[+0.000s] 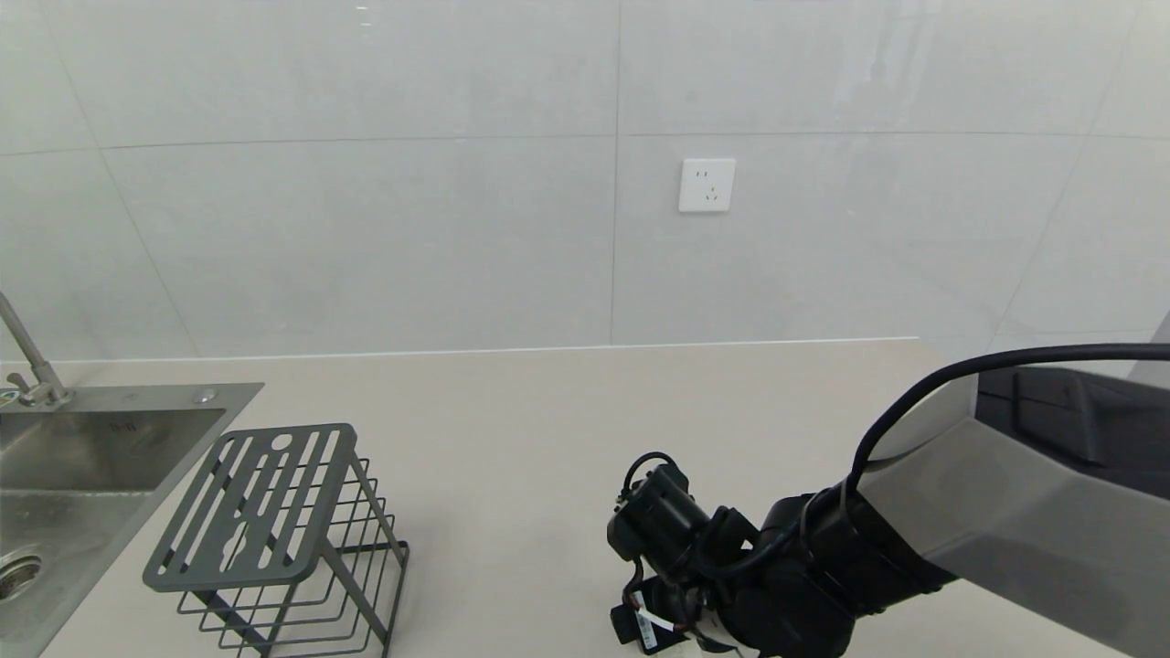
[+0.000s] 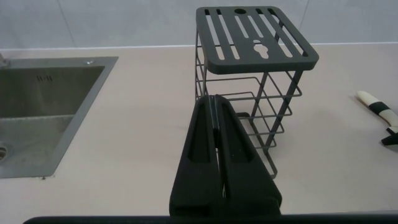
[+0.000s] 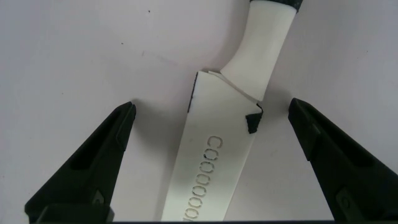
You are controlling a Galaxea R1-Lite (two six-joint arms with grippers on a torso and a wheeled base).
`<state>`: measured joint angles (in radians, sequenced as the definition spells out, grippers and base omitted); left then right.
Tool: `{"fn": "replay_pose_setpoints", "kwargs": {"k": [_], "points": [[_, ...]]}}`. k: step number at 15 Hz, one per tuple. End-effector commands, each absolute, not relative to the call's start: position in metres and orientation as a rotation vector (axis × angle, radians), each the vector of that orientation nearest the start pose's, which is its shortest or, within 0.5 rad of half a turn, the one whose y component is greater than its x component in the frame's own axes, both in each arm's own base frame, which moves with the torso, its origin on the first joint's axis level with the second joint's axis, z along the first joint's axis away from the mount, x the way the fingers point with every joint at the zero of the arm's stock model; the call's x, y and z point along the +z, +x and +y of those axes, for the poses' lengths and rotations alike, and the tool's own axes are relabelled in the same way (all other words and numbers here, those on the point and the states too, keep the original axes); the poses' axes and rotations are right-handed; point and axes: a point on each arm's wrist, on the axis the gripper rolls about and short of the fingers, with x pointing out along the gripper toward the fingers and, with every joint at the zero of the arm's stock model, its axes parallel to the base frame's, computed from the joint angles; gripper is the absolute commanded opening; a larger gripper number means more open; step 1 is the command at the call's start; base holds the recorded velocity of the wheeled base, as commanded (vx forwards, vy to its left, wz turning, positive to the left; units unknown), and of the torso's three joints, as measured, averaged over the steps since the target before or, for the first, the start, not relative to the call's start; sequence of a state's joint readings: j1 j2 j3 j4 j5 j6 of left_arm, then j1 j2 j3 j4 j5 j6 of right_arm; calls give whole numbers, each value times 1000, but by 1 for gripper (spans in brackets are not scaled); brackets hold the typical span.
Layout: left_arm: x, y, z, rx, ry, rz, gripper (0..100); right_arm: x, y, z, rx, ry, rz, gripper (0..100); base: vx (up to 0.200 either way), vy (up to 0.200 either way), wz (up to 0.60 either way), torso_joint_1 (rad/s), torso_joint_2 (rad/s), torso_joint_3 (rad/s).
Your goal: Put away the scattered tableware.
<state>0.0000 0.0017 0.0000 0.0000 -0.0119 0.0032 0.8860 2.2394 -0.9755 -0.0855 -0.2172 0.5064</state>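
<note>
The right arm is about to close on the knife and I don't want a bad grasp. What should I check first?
1. The right gripper is open: ok, jaws wide apart.
2. The knife lies between the jaws: ok, the spot where blade meets handle sits about midway.
3. The knife lies flat on the counter with nothing on it: ok.
4. The right gripper is low enough to grip: cannot tell.
5. The rack stands upright, top slots free: ok.
6. The left gripper is clear of the rack: cannot tell; it is shut and points at it.
</note>
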Motion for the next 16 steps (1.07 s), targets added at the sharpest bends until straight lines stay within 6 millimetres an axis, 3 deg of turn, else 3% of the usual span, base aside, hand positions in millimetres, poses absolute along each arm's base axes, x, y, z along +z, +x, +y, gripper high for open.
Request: {"fn": "replay_pose_setpoints", "kwargs": {"k": [1,5,6,14,16], "points": [[76,-23,0,-12,3,3,0,-5,225,268,294,-193,1113,100,0,0,0,0,0,0],[76,-23,0,-12,3,3,0,-5,225,267,288,-193,1112,100,0,0,0,0,0,0],[76,-23,0,-12,3,3,0,-7,225,268,288,-196,1113,0,0,0,0,0,0,0],[76,-23,0,-11,-2,2,0,-7,225,268,276,-192,1111,0,0,0,0,0,0,0],[76,-23,0,-17,-28,2,0,1,226,267,287,-183,1090,0,0,0,0,0,0,0]]}}
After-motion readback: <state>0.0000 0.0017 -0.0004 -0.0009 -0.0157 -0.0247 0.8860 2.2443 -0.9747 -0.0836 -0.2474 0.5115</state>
